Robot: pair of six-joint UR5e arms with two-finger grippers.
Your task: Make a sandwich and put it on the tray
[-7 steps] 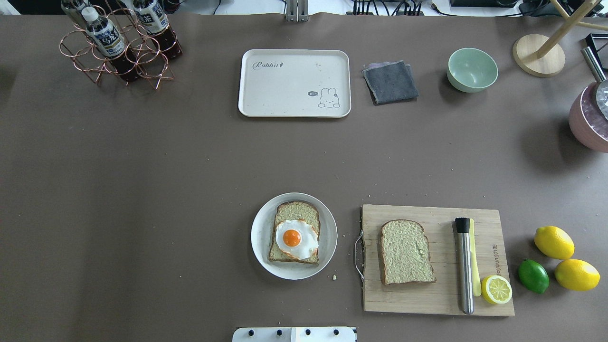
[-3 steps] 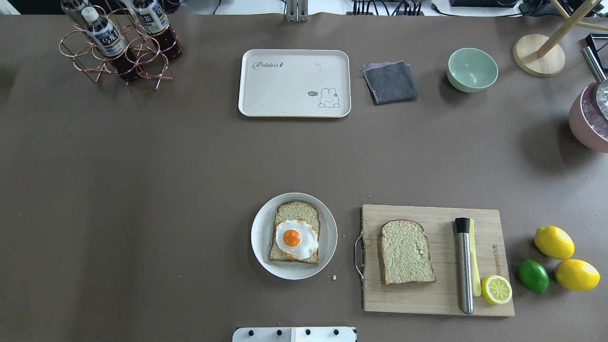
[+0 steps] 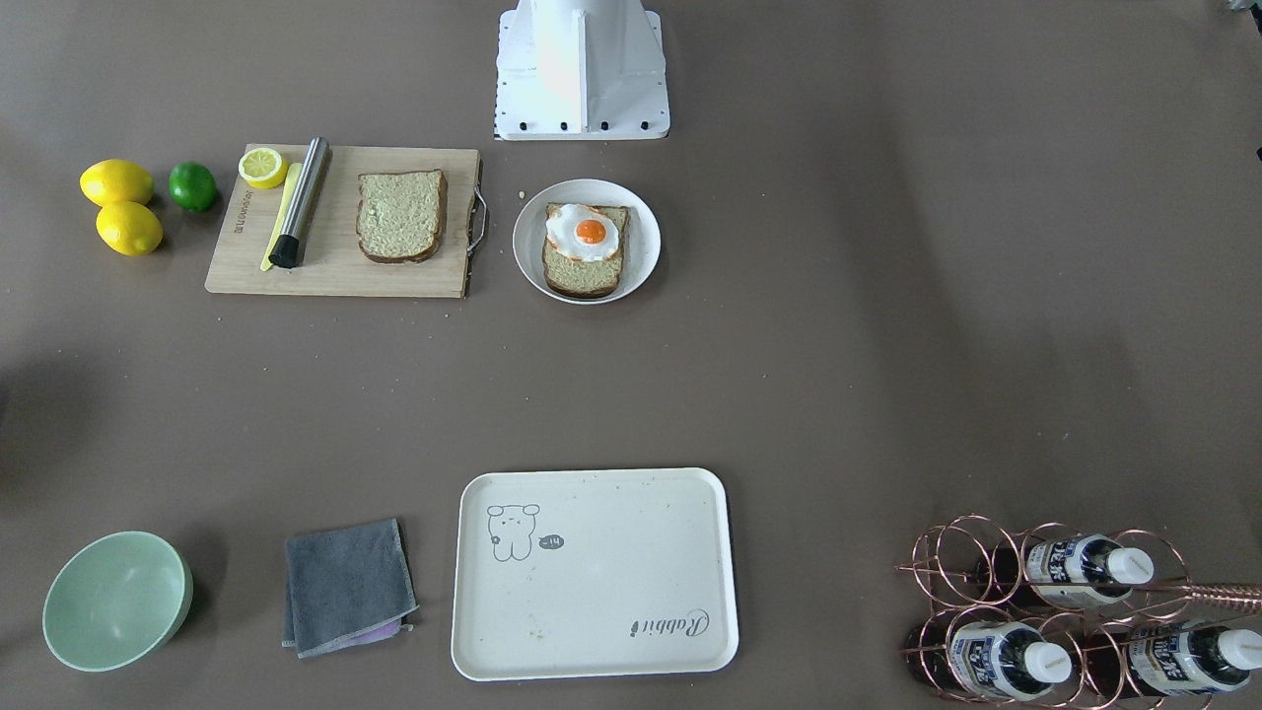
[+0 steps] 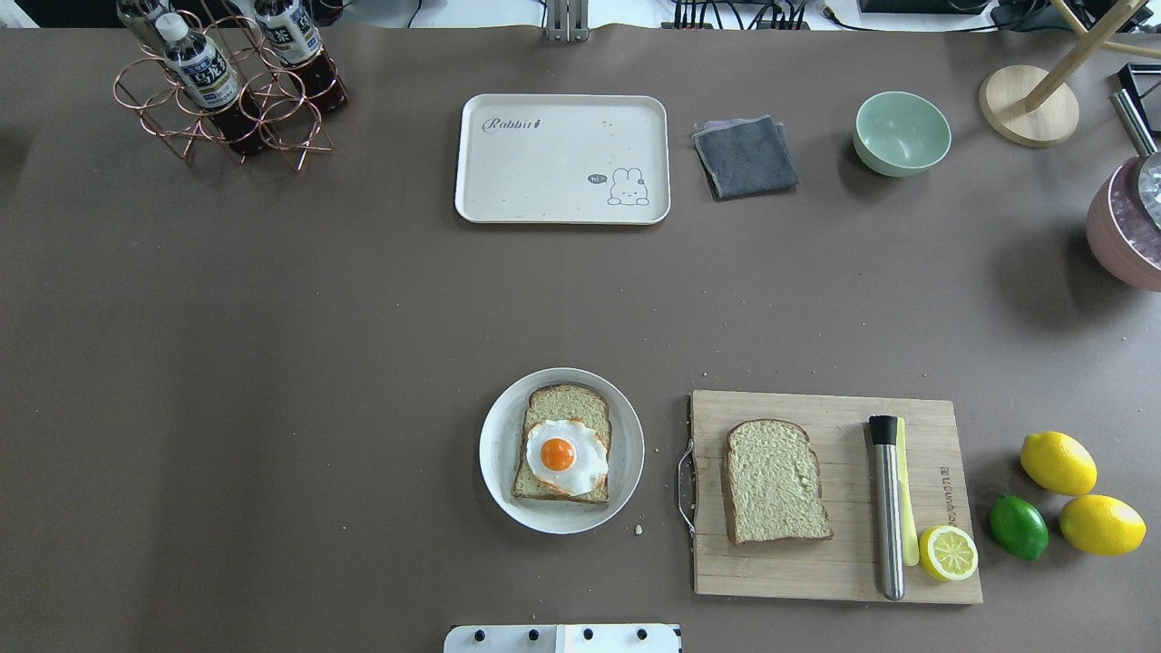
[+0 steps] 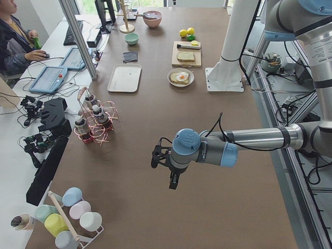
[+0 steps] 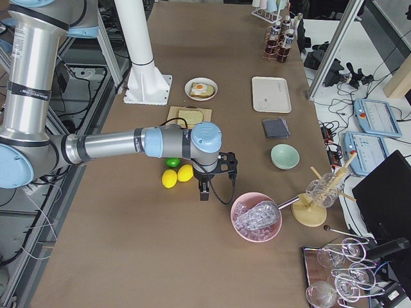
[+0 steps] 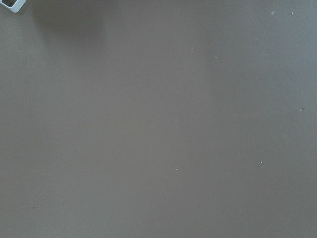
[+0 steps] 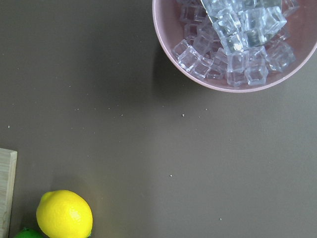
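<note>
Your left claw (image 5: 173, 181) shows only in the side view. It points down over the worktop (image 5: 155, 218) near its left end, on a level forearm, and it is wide open. The tray (image 4: 562, 159) lies by the far edge, midway along. By the near edge, well apart from it, the plate (image 4: 494, 453) holds one bread slice (image 4: 570, 404) topped with the egg (image 4: 564, 456). The second slice (image 4: 775, 481) lies on the cutting board (image 4: 834, 580) just beside the plate. At the right end, the pink bowl (image 8: 233, 88) of ice cubes (image 8: 233, 44) is cut off overhead. The right claw (image 6: 203, 191) hangs beside it, equally wide open.
</note>
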